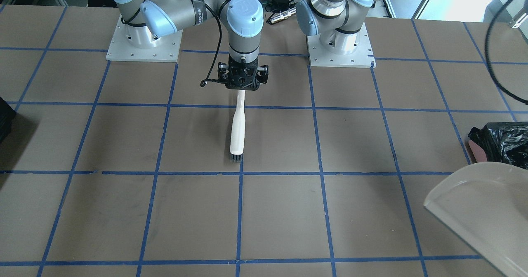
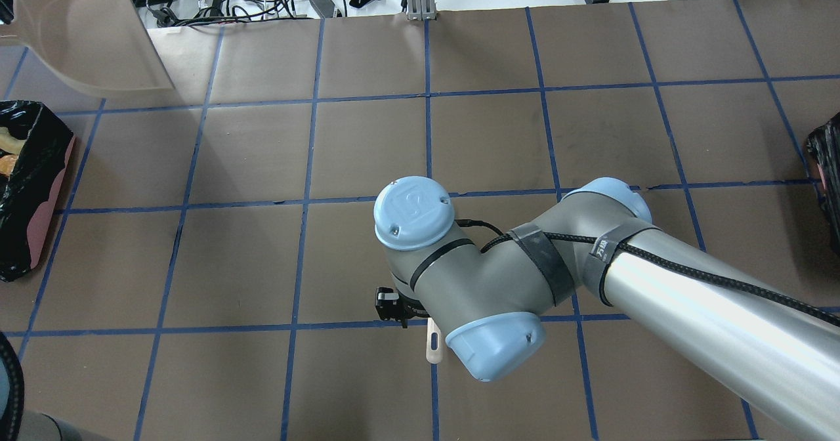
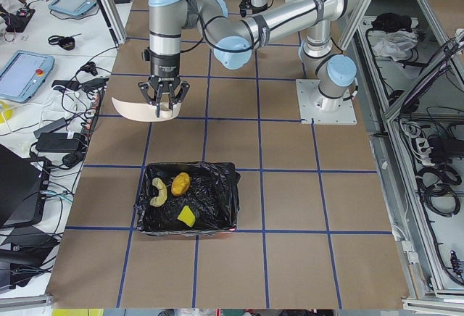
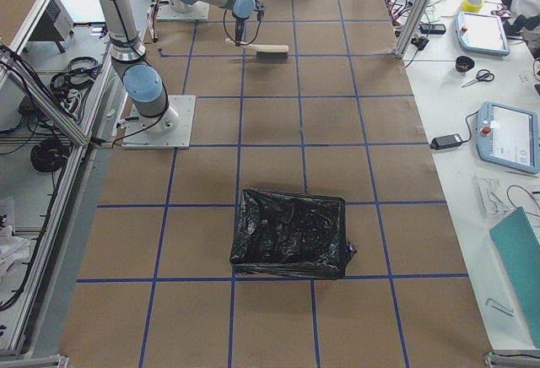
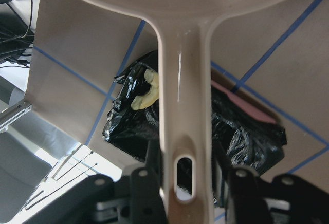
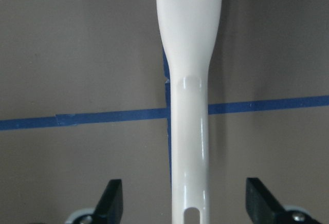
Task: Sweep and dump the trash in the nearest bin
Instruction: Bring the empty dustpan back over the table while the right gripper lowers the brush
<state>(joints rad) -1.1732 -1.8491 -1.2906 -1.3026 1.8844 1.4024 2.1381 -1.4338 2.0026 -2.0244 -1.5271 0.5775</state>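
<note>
trash (image 3: 180, 183) in bin (image 3: 225, 207) | dustpan (image 3: 138, 109) near bin, left end | brush (image 1: 238, 128) on table (image 1: 123, 211), centre

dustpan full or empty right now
Empty. The dustpan shows a bare scoop, and the three trash pieces lie inside the bin.

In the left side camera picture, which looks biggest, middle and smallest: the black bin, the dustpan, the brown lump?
Largest: bin.
Middle: dustpan.
Smallest: brown lump, lying inside the bin.

Brown paper-covered table (image 1: 103, 215), blue tape grid (image 1: 239, 219). Second black-bagged container (image 4: 289, 233) near the table's right end. Side bench: teach pendant (image 4: 509, 136), scissors (image 4: 479, 77), yellow tape roll (image 4: 472, 2).
</note>
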